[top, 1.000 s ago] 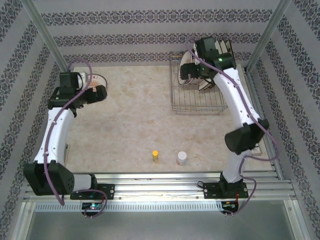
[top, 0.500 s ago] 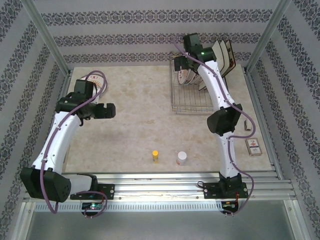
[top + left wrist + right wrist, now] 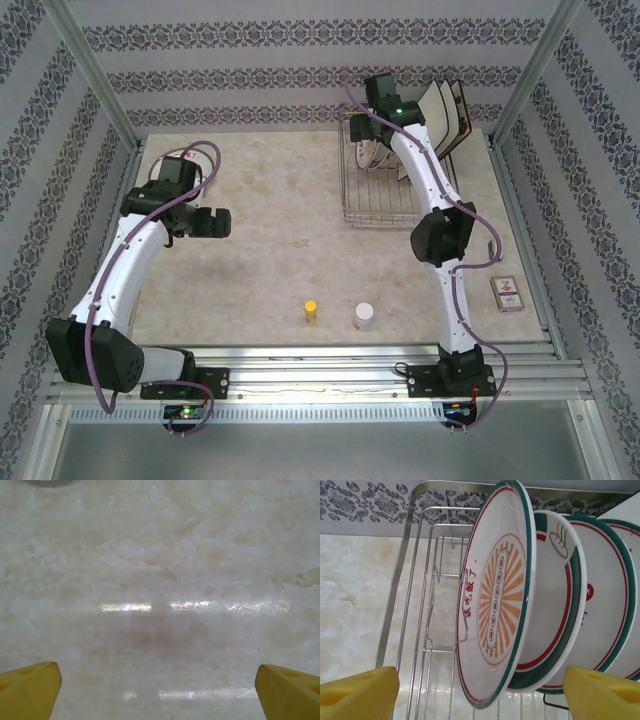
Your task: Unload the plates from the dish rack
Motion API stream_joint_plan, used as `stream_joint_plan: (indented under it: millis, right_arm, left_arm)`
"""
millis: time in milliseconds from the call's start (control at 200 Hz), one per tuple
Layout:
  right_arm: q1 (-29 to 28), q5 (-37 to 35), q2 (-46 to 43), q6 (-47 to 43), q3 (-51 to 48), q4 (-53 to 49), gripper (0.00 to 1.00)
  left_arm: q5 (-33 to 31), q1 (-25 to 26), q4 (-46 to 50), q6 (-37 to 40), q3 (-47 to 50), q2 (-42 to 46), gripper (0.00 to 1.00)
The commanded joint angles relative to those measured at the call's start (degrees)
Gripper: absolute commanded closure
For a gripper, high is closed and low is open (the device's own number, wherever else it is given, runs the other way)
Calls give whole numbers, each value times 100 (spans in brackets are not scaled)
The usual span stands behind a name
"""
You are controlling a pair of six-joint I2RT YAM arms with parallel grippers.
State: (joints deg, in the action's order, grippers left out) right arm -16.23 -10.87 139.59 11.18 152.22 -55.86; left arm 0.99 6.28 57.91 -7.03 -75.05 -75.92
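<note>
The silver wire dish rack (image 3: 385, 222) stands at the back right of the table. Round plates (image 3: 376, 156) stand upright in its slots, and square cream plates (image 3: 446, 110) lean at its far right. My right gripper (image 3: 362, 130) hangs over the rack's left end. In the right wrist view its yellow fingers (image 3: 357, 692) stand open wide on either side of the plates' lower edges. The nearest plate (image 3: 495, 595) has an orange sunburst centre and a green rim. My left gripper (image 3: 215, 222) is open over bare table (image 3: 160, 580), holding nothing.
A small yellow bottle (image 3: 311, 312) and a white-capped jar (image 3: 363, 316) stand near the table's front edge. A small card box (image 3: 508, 293) lies at the right edge. Patterned walls and metal posts close in the back and sides.
My right gripper swung left over the rack to the round plates, and its jaws narrowed slightly. My left arm drew away from the back left corner toward the middle of the table.
</note>
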Motion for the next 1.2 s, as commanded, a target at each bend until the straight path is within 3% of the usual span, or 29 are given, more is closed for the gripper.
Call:
stream_joint_plan:
  millis: [0, 415, 650, 819, 894, 1009, 1194]
  right_arm:
    - [33, 19, 221, 32, 193, 273, 17]
    - [32, -351, 668, 90, 449, 667, 31]
    - [2, -713, 701, 214, 453, 719, 54]
    - [-4, -845, 667, 440, 346, 526, 81]
    - [-23, -836, 635, 492, 274, 511, 83]
    - [-59, -824, 594, 559, 233, 469, 94]
    - [-133, -811, 427, 611, 237, 435, 100]
  left_arm:
    - [-141, 47, 177, 114, -177, -54, 0]
    - [-345, 45, 350, 192, -360, -184, 0]
    - [-319, 48, 359, 192, -353, -178, 0]
    - [-308, 46, 246, 167, -274, -211, 0]
    - [-311, 43, 202, 140, -250, -249, 0]
    - [-283, 42, 151, 138, -222, -226, 0]
    - [-310, 44, 193, 140, -230, -160, 0]
